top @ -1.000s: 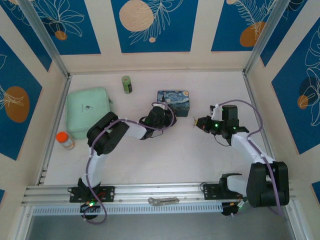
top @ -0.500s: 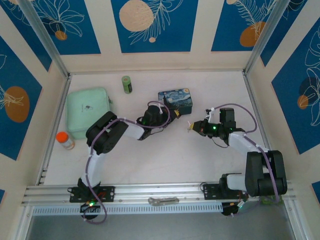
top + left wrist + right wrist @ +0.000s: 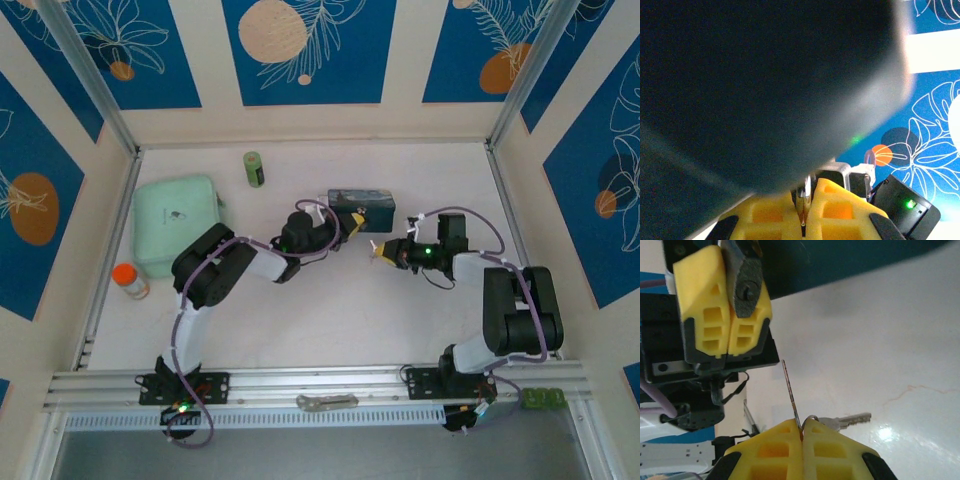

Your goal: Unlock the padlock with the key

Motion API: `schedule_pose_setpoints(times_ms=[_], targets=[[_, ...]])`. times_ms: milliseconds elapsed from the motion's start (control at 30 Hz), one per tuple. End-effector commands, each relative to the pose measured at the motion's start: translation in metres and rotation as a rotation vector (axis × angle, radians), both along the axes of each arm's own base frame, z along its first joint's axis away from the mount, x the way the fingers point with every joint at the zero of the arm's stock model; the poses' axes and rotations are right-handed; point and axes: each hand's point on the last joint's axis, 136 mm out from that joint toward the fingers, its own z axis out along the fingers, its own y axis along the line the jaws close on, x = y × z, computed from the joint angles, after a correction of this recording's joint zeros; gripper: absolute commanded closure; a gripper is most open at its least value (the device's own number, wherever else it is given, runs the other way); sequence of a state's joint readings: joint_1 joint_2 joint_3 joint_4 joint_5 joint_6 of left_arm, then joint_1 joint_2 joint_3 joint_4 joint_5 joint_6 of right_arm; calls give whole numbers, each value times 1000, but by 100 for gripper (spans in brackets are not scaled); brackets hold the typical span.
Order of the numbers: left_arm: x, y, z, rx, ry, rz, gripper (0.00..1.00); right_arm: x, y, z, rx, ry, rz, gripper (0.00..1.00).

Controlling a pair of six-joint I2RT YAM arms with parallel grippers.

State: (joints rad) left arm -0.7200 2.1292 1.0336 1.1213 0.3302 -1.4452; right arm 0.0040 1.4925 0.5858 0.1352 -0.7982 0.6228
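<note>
In the right wrist view the padlock (image 3: 747,290) is pinched between the yellow fingers of my left gripper (image 3: 726,305), its keyhole end facing my right gripper. That right gripper (image 3: 801,426) is shut on the key (image 3: 790,390), whose thin blade points up toward the padlock with a gap between them. A second key (image 3: 847,420) hangs from the ring beside the pads. From above, the left gripper (image 3: 350,222) and right gripper (image 3: 377,250) face each other closely at mid-table. The left wrist view has the padlock (image 3: 804,197) wedged between shut pads.
A blue painted tin (image 3: 362,205) stands tipped right behind the left gripper. A mint case (image 3: 177,222), a green can (image 3: 254,168) and an orange-capped bottle (image 3: 129,281) lie to the left. A flat metal piece (image 3: 325,402) rests on the front rail.
The right gripper has moved left toward the left gripper with the key. The blue tin has tipped up and shifted right. The left gripper's jaws have closed a little further.
</note>
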Motion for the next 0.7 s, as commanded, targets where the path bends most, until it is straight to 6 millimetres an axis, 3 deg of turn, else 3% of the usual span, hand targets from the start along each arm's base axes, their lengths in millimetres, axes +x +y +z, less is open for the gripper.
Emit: schedule_pose_setpoints(times_ms=[0,667], targets=[[-4,3,28,-88,-69,-24,100,5,6,25,69,-69,53,100],[-11,2,23,-113,-53,-43,100,16,6,27,86,-82,61,100]])
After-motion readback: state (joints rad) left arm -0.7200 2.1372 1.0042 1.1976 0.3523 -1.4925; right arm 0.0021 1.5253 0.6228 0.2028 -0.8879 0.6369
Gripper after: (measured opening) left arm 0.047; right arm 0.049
